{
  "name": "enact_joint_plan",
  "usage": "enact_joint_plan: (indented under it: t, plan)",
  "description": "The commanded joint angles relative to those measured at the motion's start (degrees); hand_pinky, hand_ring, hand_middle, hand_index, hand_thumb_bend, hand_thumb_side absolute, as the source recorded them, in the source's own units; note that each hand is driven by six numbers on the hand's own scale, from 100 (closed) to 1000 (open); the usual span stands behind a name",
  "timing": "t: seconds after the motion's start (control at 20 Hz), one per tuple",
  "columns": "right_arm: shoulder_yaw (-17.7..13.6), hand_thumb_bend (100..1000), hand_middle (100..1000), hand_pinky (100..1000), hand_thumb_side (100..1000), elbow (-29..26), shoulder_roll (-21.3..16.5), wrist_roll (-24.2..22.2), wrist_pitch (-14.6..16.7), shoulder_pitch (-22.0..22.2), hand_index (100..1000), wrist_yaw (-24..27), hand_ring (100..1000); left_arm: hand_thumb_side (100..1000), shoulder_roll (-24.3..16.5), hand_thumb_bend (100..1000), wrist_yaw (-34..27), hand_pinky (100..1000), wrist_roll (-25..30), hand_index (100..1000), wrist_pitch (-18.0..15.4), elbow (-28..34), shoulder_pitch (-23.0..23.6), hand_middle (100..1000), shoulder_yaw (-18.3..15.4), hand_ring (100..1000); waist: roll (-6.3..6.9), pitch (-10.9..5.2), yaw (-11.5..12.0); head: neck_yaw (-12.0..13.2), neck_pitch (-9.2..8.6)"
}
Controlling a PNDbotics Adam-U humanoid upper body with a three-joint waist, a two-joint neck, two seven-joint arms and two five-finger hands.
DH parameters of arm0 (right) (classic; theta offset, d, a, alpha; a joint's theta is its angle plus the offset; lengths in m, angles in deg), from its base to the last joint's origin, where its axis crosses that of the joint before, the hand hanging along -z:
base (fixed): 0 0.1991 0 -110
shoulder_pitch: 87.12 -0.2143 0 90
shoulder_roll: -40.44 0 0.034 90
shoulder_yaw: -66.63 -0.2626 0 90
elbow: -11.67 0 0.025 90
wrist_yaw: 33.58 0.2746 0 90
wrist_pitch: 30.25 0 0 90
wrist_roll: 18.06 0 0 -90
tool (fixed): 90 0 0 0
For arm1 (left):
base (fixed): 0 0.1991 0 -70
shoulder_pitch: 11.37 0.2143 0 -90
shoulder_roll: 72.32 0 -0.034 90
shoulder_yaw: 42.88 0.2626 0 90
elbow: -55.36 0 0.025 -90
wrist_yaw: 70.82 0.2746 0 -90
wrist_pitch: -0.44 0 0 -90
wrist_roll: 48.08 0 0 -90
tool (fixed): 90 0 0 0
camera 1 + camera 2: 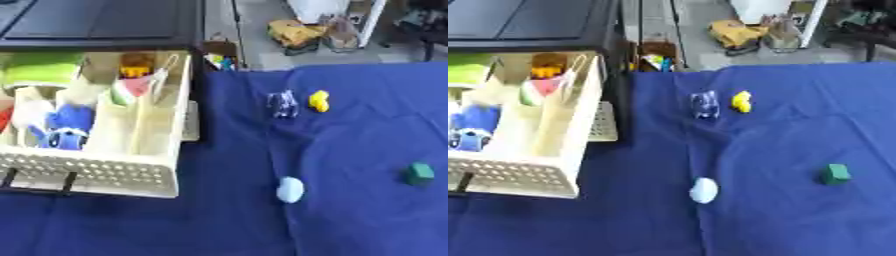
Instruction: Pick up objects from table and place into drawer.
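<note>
An open cream drawer (131, 172) sticks out at the left, holding a blue and white toy (66, 127), a green thing (39, 72), a pink and green piece (131, 89) and an orange item (136, 65). On the blue cloth lie a pale blue egg-shaped object (290, 189), a green cube (419, 173), a small yellow toy (319, 101) and a blue and white striped item (283, 104). Neither hand shows in either view.
A dark cabinet top (96, 22) sits above the drawer. Beyond the table's far edge the floor holds yellow clutter (296, 34) and a white stand leg (372, 22). The blue cloth (367, 225) covers the table's front and right.
</note>
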Motion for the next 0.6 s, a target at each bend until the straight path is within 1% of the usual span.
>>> enact_joint_plan:
  t: [0.05, 0.2, 0.35, 0.45, 0.6]
  plan:
    - [-0.32, 132, 615, 796, 1000, -0.85, -1.1, 0.26, -0.01, -0.83, 837, 0.32, 788, 1000, -0.47, 326, 0.14, 485, -0.15, 757, -0.06, 0.71, -0.52, 603, -0.17, 558, 0.02, -0.94, -0.01, -0.28, -0.4]
    - [-0.05, 151, 617, 798, 1000, -0.85, -1.47, -0.21, -0.04, -0.78, 839, 0.4, 791, 1000, -0.44, 327, 0.13, 486, -0.16, 757, -0.04, 0.71, -0.54, 604, -0.15, 558, -0.01, -0.97, -0.02, -0.74, 0.09]
    - [0.68, 168, 622, 800, 1000, -0.85, -2.77, -1.93, -0.38, -0.74, 842, 0.49, 795, 1000, -0.46, 328, 0.09, 486, -0.12, 757, 0.01, 0.71, -0.54, 604, -0.09, 558, -0.09, -1.12, -0.07, -1.55, 1.28]
    - [1.66, 195, 631, 803, 1000, -0.85, -4.29, -3.47, -0.85, -1.03, 844, 0.59, 801, 1000, -0.49, 328, 0.03, 485, -0.08, 757, 0.07, 0.71, -0.53, 603, -0.03, 558, -0.17, -1.35, -0.18, -2.03, 1.99]
    - [3.74, 236, 650, 810, 1000, -0.85, -7.31, -5.94, -2.44, -1.74, 849, 1.28, 814, 1000, -0.57, 329, -0.11, 485, 0.07, 757, 0.17, 0.71, -0.48, 603, 0.11, 558, -0.3, -1.79, -0.26, -2.49, 2.79]
